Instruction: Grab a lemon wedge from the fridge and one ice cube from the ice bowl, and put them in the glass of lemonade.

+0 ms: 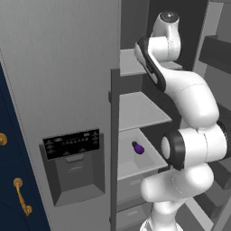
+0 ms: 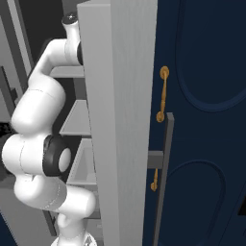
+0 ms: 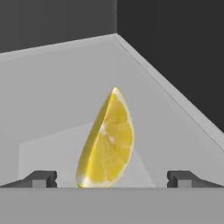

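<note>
The lemon wedge [image 3: 107, 142], judged light, soft and slippery, is framed on the fridge [image 1: 58, 90] shelf between the tool's [image 3: 112, 178] wide-open tips, and is best pinched across its flat cut faces.

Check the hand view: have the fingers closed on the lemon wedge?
No, the fingertips stand wide apart on either side of the lemon wedge, touching nothing.

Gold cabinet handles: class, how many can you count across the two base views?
4. Two on the navy cabinet at lower left of the left base view; two on the cabinet beside the fridge door, upper and lower. The door may hide more.
</note>
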Robot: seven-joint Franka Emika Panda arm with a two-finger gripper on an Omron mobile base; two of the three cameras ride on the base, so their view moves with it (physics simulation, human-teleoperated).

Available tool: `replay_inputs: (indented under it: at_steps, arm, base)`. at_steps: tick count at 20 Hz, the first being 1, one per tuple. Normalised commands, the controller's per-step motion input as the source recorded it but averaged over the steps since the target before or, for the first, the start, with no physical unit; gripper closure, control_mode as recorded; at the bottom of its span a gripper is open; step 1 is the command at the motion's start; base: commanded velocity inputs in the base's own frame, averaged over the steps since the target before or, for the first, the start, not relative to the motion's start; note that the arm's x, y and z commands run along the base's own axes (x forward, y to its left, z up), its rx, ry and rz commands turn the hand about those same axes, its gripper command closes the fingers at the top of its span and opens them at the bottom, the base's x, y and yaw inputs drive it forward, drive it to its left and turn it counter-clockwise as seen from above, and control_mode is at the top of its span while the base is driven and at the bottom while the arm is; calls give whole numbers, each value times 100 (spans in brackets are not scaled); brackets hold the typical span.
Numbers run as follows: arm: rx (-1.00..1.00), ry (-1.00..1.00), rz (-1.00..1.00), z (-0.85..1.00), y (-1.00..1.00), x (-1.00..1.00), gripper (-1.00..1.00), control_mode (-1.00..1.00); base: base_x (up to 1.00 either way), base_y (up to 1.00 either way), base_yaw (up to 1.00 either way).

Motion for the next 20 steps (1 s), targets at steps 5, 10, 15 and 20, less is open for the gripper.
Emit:
replay_inputs:
  at_steps: [5, 10, 15, 20]
  arm:
    - [0, 3, -1, -1, 0, 33, -100, -100]
    - [0, 8, -2, 0, -1, 57, -100, -100]
    - [1, 8, -4, -2, -4, -3, -100, -100]
    - [0, 1, -4, -20, 0, -27, -100, -100]
  base:
    - [0, 0, 0]
    - [0, 0, 0]
    - [0, 0, 0]
    - [0, 0, 0]
